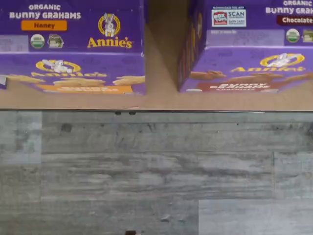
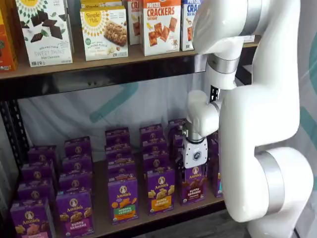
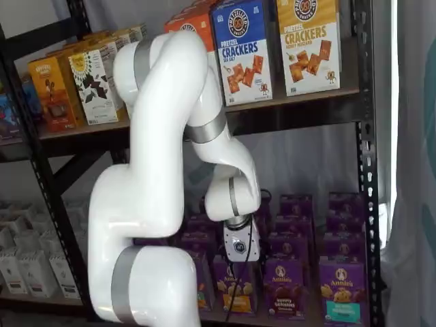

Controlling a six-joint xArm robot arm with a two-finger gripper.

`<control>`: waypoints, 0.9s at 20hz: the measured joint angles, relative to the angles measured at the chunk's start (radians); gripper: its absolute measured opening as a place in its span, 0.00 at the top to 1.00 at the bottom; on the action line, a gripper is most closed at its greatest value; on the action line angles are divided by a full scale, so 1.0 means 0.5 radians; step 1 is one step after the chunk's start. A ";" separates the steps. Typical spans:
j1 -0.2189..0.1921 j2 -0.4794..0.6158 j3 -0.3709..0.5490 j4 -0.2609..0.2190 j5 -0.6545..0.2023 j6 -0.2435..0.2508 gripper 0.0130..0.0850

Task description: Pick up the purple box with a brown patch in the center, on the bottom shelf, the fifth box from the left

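Note:
The purple box [image 2: 194, 185] with the dark brown snack picture stands at the front of the bottom shelf [image 2: 148, 222]. It shows in both shelf views, here too [image 3: 282, 285]. In the wrist view its top and front [image 1: 249, 73] read "Chocolate", beside a honey carton [image 1: 73, 49] with a gap of bare shelf board [image 1: 161, 93] between them. My gripper [image 2: 196, 166] hangs in front of the shelf, just above and before the purple box. In a shelf view its white body [image 3: 238, 248] shows with a cable. Its fingers do not show plainly, but they are open.
Several rows of other purple Annie's cartons [image 2: 123, 199] fill the bottom shelf. Taller cracker boxes [image 2: 161, 25] stand on the higher board. A dark metal post [image 3: 368, 170] frames the shelves. My white arm [image 2: 257, 124] stands close before them. Grey plank floor [image 1: 156, 171] lies below.

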 joint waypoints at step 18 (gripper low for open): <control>-0.067 0.408 -0.556 0.049 0.036 -0.114 0.00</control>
